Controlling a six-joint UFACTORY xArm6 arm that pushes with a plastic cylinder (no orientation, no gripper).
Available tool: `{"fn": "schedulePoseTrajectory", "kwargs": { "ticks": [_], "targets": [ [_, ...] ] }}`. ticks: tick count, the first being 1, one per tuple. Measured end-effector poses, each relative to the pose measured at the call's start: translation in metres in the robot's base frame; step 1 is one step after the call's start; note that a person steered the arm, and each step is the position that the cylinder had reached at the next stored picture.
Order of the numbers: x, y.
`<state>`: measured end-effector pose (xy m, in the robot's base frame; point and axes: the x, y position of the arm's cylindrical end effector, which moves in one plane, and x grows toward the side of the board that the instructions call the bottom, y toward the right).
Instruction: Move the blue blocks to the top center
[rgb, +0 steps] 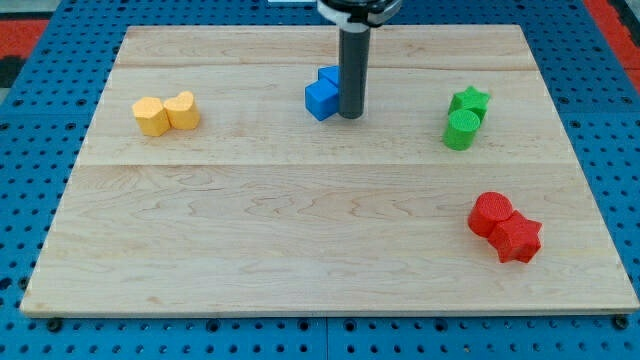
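Note:
Two blue blocks sit at the view's top centre. A blue cube (321, 99) is in front, and a second blue block (329, 76) lies just behind it, partly hidden by the rod, so its shape is unclear. The two touch. My tip (350, 116) rests on the board right beside the blue cube, on its right side, touching or almost touching it.
Wooden board (300, 240) on a blue pegboard. Two yellow blocks, a hexagon (151, 117) and a heart-like one (183, 110), at the view's left. A green star (470, 101) and green cylinder (461, 129) at the right. A red cylinder (490, 214) and red star (517, 239) at the lower right.

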<state>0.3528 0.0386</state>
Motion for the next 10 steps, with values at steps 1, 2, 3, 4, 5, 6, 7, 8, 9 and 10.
{"fn": "schedulePoseTrajectory", "kwargs": {
  "ticks": [1,2,3,4,5,6,7,8,9,10],
  "targets": [
    [-0.037,-0.008],
    [-0.058,-0.052],
    [-0.038,-0.086],
    [-0.019,-0.083],
    [-0.032,-0.109],
    [-0.059,-0.106],
    [-0.061,-0.141],
    [-0.071,-0.141],
    [-0.090,-0.096],
    [-0.104,-0.062]
  ]
}}
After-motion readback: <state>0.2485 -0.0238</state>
